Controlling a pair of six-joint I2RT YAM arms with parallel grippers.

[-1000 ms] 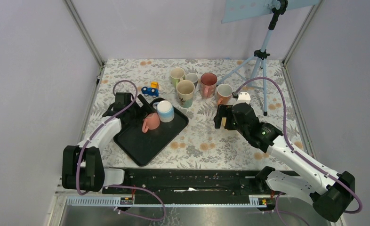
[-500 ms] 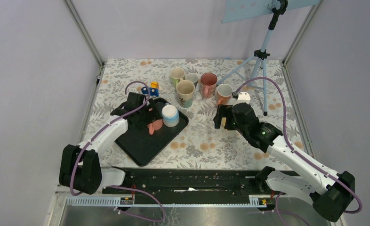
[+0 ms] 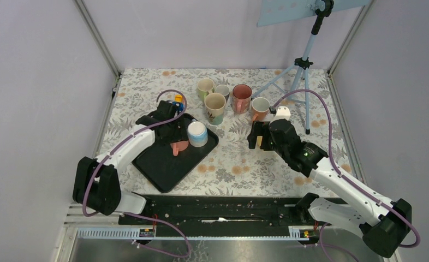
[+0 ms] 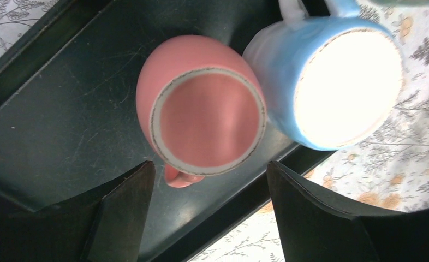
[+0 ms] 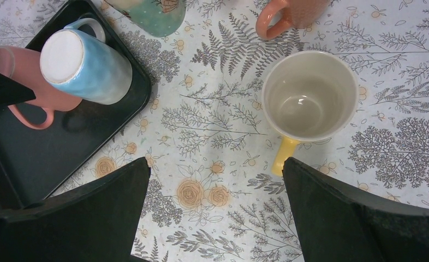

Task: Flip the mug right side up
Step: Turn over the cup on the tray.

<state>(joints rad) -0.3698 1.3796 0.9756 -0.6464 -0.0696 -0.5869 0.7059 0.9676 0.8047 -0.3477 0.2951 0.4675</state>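
A pink mug point(image 4: 207, 117) stands upside down on the black tray point(image 4: 65, 109), base up, its handle towards my fingers. A light blue mug point(image 4: 338, 82) stands upside down right beside it. My left gripper point(image 4: 212, 202) is open and empty, hovering just above the pink mug with a finger on either side of its handle end. In the top view the left gripper point(image 3: 171, 134) covers most of the pink mug point(image 3: 178, 146), with the blue mug point(image 3: 197, 134) to its right. My right gripper point(image 3: 257, 139) is open and empty above the cloth.
An upright white mug with a yellow handle point(image 5: 309, 98) stands under my right gripper point(image 5: 215, 213). Several upright mugs point(image 3: 215, 106) cluster behind the tray point(image 3: 158, 164). A tripod point(image 3: 302, 71) stands at the back right. A blue toy car point(image 3: 175, 102) lies behind the left arm.
My left arm has mainly turned its wrist over the tray, and its gripper now hangs above the pink mug. The two mugs shifted slightly right. The right arm has not moved.
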